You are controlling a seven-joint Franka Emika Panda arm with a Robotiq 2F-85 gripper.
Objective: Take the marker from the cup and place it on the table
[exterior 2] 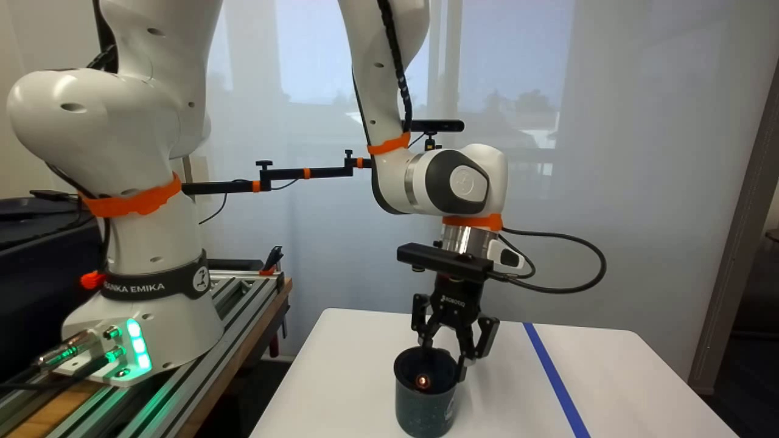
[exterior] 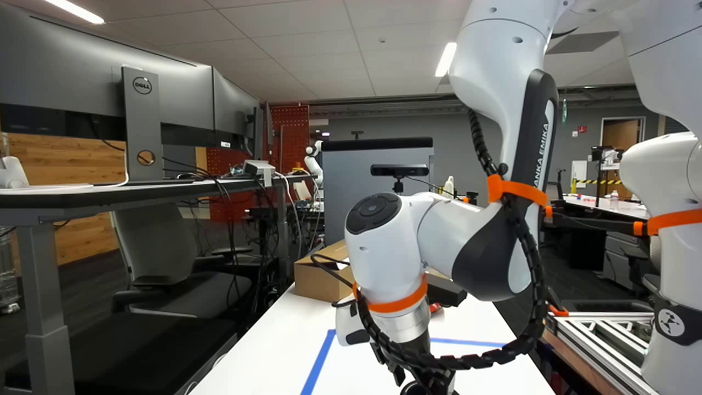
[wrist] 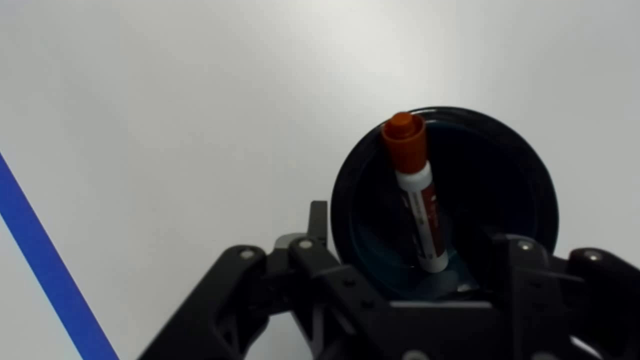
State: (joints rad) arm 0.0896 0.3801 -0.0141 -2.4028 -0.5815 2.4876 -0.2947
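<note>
The marker (wrist: pixel 422 215) leans inside the dark cup (exterior 2: pixel 426 406), orange cap up by the rim, and the cup stands upright on the white bench (exterior 2: pixel 499 389) – so the step in hand looks to be lining up the grasp, with the placing yet to come. The tool (exterior 2: pixel 444 364) hangs low at the cup's rim, its 2 fingers well apart and nothing gripped. In the wrist view 1 finger (wrist: pixel 318 220) sits just outside the cup's wall; the other shows over the mouth, though how deep it reaches I cannot tell. Closing from here would likely catch the wall – the next move calls for shifting until both fingers flank the marker alone, then gripping and lifting.
</note>
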